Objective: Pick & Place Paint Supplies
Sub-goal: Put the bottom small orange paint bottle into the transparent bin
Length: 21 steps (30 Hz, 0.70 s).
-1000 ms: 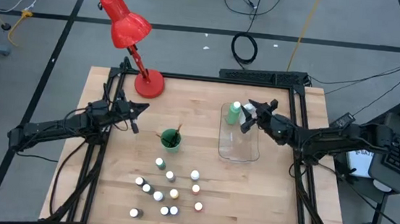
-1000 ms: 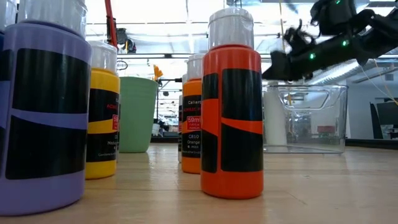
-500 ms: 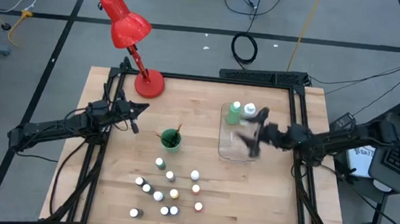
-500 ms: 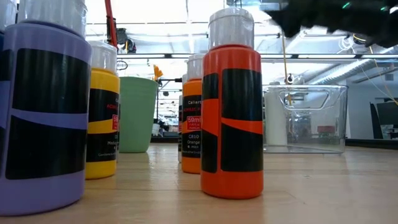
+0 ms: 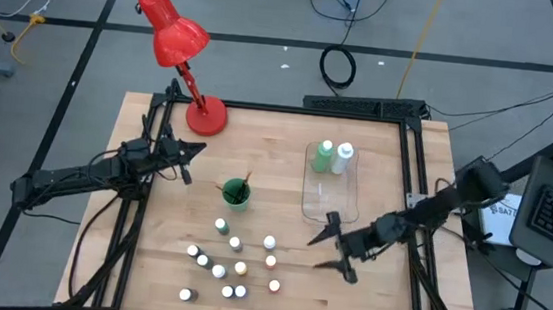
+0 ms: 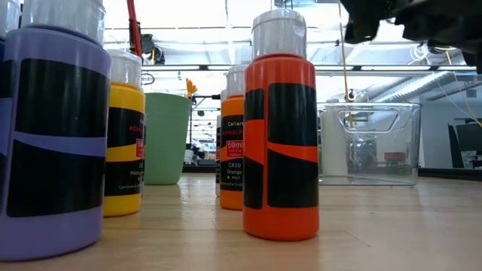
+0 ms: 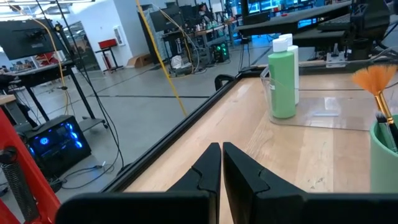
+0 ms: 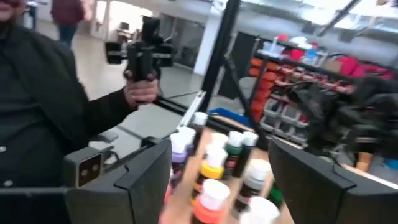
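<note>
Two taller bottles, green [image 5: 324, 156] and white [image 5: 342, 158], stand upright at the far end of the clear tray [image 5: 351, 214]. Several tiny white-capped bottles [image 5: 232, 267] stand on the wood near the near edge; close up they show as orange [image 6: 280, 135], purple [image 6: 53, 128] and yellow [image 6: 124, 143]. Brushes [image 5: 244, 184] stick up from the green cup [image 5: 236, 196]. My right gripper [image 5: 333, 252] hangs open just beyond the tray's near end, facing the small bottles [image 8: 214, 165] and touching nothing. My left gripper [image 5: 191, 158] waits shut at the table's left side [image 7: 221, 168].
A red desk lamp [image 5: 181, 46] stands on the far left corner. A black frame runs around the table's edges [image 5: 410, 177]. In the right wrist view a person in dark clothes [image 8: 56, 112] stands beyond the table holding a dark device. Bare wood lies between cup and tray.
My right gripper has swept from above the tray's far end, beside the two tall bottles, toward the near edge, passing over the tray and turning toward the small bottles. The white bottle now stands free in the tray next to the green one.
</note>
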### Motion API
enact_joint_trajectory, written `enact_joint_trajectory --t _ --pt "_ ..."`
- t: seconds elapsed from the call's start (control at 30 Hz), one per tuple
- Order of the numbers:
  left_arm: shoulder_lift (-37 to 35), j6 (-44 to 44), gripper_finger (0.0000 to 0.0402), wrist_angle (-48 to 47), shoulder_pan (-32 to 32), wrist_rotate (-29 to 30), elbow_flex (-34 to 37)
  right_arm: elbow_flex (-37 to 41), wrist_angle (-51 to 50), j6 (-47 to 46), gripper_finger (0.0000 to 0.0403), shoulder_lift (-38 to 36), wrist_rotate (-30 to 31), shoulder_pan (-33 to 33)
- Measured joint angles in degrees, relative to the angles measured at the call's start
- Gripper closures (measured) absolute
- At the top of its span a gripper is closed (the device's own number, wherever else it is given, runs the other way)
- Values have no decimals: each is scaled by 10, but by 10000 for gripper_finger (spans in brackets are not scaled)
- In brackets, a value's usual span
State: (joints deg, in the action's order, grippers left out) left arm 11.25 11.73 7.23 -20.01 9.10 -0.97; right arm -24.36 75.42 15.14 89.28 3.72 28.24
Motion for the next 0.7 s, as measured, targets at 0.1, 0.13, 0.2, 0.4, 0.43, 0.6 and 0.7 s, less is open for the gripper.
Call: enact_joint_trajectory --t 0.1,0.13,0.2,0.4,0.43,0.6,0.7 --pt "0 0 380 1 0 0 0 -43 -53 -5 144 35 -20 1" --pt "0 0 380 2 0 0 0 -57 -77 -11 144 43 -22 -1" --pt "0 -2 380 1 0 0 0 -87 -117 -27 144 58 -22 -5" --pt "0 -4 380 -11 0 0 0 -171 -213 -43 144 77 -25 -4" --pt "0 -3 380 -11 0 0 0 -186 -227 -51 144 79 -25 -4" --pt "0 -2 380 -6 0 0 0 -229 -283 -123 144 87 -24 -8" --pt "0 -3 380 -6 0 0 0 -239 -285 -148 144 108 -37 -9"
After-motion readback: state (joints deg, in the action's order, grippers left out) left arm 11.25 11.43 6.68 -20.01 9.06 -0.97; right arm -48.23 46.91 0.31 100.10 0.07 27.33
